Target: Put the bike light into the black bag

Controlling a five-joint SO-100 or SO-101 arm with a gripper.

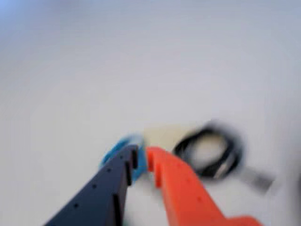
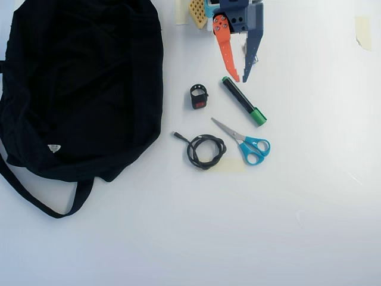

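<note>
The bike light [image 2: 199,97], a tiny black block with a red lens and a loop strap, lies on the white table right of the black bag [image 2: 77,89]. The bag fills the left side in the overhead view, with its strap [image 2: 36,202] trailing at the lower left. My gripper [image 2: 241,78] has an orange finger and a dark blue finger, and hangs at the top centre, up and to the right of the light. Its tips are almost together and hold nothing. The wrist view is blurred and shows the gripper [image 1: 141,157] and an edge of the bag, but not the light.
A black marker with green ends [image 2: 244,101] lies just below the fingertips. Blue-handled scissors [image 2: 247,143] and a coiled black cable [image 2: 205,150] lie further down; both show blurred in the wrist view, the scissors [image 1: 120,146] and the cable [image 1: 211,150]. A piece of tape [image 2: 362,30] sticks at the top right.
</note>
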